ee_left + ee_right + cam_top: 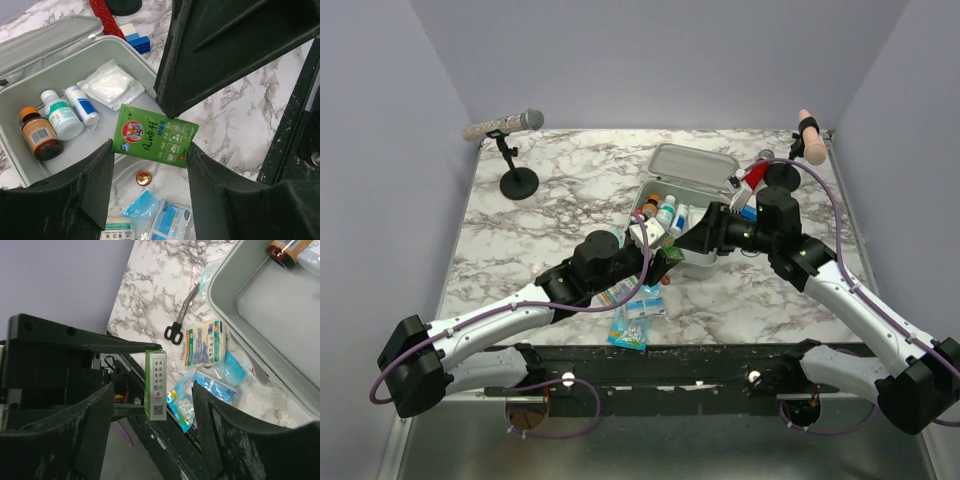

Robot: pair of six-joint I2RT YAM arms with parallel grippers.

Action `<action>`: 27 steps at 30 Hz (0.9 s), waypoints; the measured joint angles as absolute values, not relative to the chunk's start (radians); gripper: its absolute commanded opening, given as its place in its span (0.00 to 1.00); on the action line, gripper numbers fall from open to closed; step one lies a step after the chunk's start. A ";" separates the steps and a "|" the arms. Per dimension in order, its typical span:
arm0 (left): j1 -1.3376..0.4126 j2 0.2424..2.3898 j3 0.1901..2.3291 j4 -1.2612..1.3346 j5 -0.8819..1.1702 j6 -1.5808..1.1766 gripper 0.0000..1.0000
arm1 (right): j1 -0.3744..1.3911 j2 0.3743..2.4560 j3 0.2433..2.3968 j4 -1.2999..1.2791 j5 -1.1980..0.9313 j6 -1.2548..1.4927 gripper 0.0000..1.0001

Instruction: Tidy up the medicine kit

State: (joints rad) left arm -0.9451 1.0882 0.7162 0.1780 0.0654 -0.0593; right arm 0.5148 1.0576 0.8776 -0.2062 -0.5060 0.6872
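Note:
The medicine kit (pixel 705 262) lies open at mid-table, its grey lid (pixel 695 165) folded back. Inside are a brown bottle (pixel 40 135), a white bottle (pixel 62 117), a white-and-blue tube (pixel 84 104) and a gauze packet (pixel 111 85). My left gripper (pixel 150 150) is shut on a flat green box (pixel 152 135), holding it in the air above the kit's near rim. In the right wrist view the green box (pixel 156 385) shows edge-on. My right gripper (pixel 152 390) is open, with a finger on each side of the box and not touching it.
Loose on the marble near the kit lie scissors (pixel 181 315), a cream sachet (pixel 204 342), blue packets (pixel 217 385) and a small gold tin (pixel 143 176). A microphone stand (pixel 515 150) is at back left. A red cylinder (pixel 752 178) and a second stand (pixel 810 138) are at back right.

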 measured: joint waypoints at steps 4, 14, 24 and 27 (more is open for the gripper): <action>-0.945 1.089 0.716 0.186 0.071 -0.060 0.31 | 0.515 1.102 0.879 -0.213 -0.539 0.672 0.62; -0.945 1.094 0.716 0.201 0.083 -0.079 0.31 | 0.515 1.135 0.880 -0.229 -0.606 0.626 0.42; -0.952 1.083 0.728 0.155 -0.059 -0.137 0.99 | 0.517 1.106 0.884 -0.238 -0.488 0.625 0.03; -0.943 1.028 0.726 0.099 -0.181 -0.179 0.99 | 0.515 1.111 0.912 -0.268 -0.318 0.636 0.01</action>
State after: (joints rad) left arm -0.9428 1.0275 0.7261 0.0986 -0.1810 -0.1787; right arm 0.5152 1.1107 0.9119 -0.2680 -0.3183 0.6357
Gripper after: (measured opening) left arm 0.983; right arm 0.234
